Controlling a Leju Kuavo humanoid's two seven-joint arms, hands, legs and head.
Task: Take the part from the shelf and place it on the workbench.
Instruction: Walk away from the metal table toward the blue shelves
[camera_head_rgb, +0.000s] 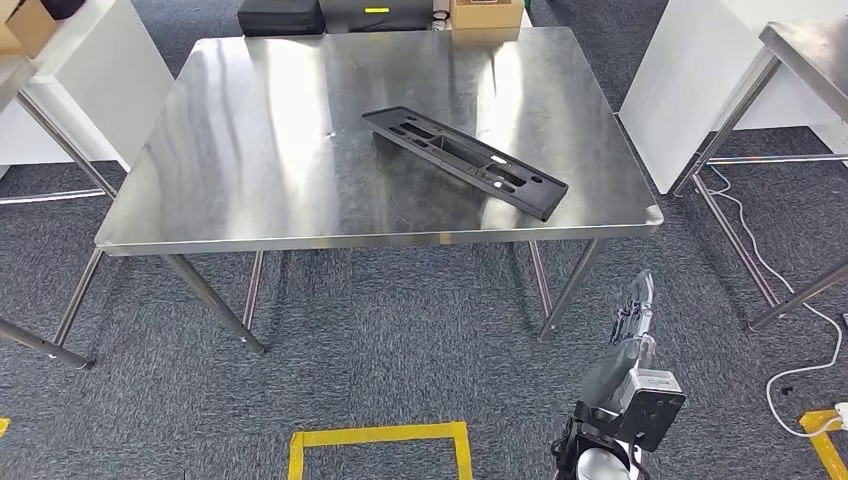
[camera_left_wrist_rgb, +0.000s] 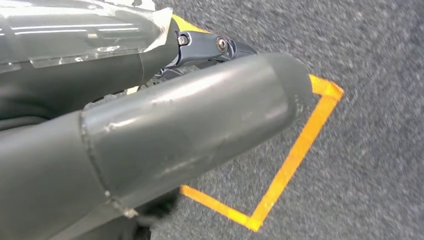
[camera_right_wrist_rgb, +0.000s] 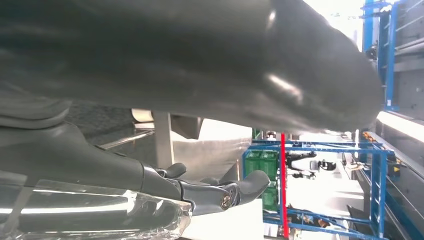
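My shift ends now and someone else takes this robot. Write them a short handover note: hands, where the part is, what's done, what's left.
Right hand: held up in front of the robot, short of the workbench, over the carpet, holding nothing, fingers extended.
Left hand: down by the robot's side above the carpet and the yellow floor tape; nothing visible in it, finger state unclear.
Part: the long black plastic part lies flat on the steel workbench, diagonally, on its right half, clear of both hands.
Done: the part is on the workbench and released.
Left: by this view, nothing; just confirm it sits steady.

Right hand (camera_head_rgb: 632, 310) empty, fingers straight; left hand (camera_left_wrist_rgb: 165, 125) empty
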